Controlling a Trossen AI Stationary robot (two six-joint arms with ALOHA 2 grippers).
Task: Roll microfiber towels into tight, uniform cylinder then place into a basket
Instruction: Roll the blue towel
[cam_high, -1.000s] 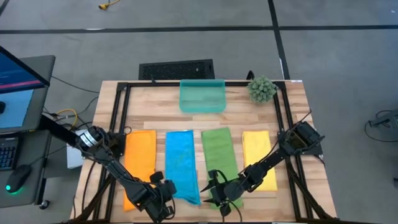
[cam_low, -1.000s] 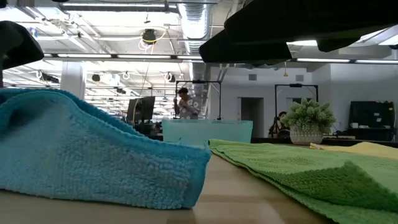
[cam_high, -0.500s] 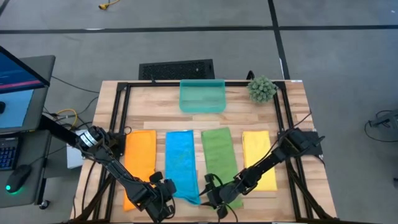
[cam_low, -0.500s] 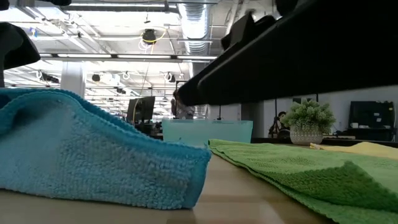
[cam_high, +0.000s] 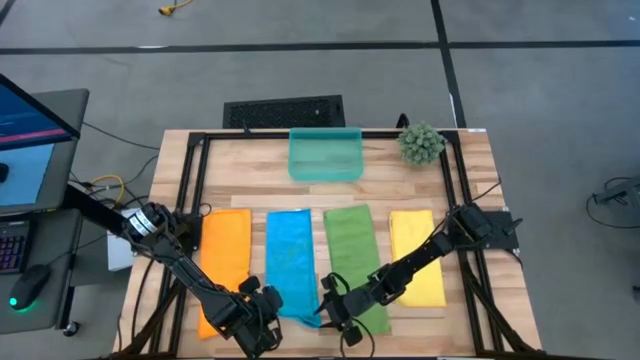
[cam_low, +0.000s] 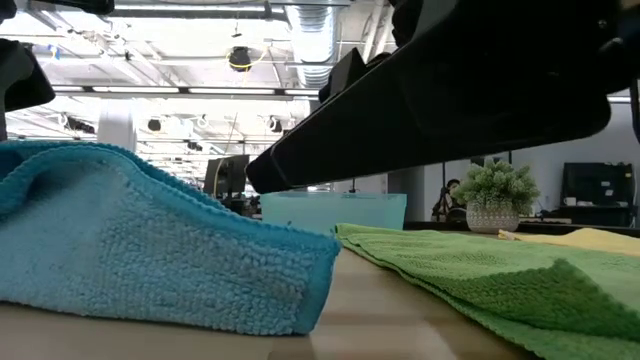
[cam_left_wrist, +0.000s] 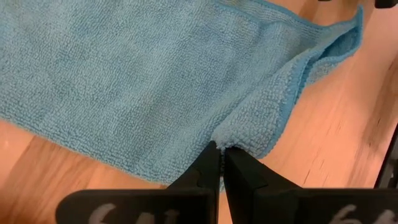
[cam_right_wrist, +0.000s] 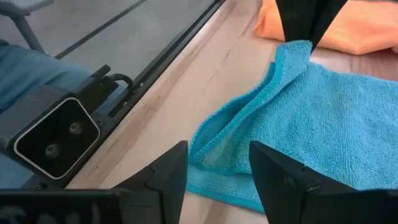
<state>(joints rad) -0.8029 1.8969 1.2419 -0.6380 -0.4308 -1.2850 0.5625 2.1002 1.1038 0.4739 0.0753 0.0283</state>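
I've barely begun: my left gripper (cam_left_wrist: 219, 163) pinches the blue towel's (cam_high: 291, 262) near-edge corner, the parted right gripper (cam_right_wrist: 214, 167) nears, and the basket (cam_high: 325, 155) looks seemingly empty.

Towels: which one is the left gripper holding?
The blue towel, second from the left. The left gripper is shut on its near corner; orange, green and yellow lie flat, ungripped.

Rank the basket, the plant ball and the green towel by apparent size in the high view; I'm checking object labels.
1. green towel, partly under the right arm, clearly largest.
2. basket.
3. plant ball, smallest.
All sit on the table at similar distance from the camera, so the order is dependable.
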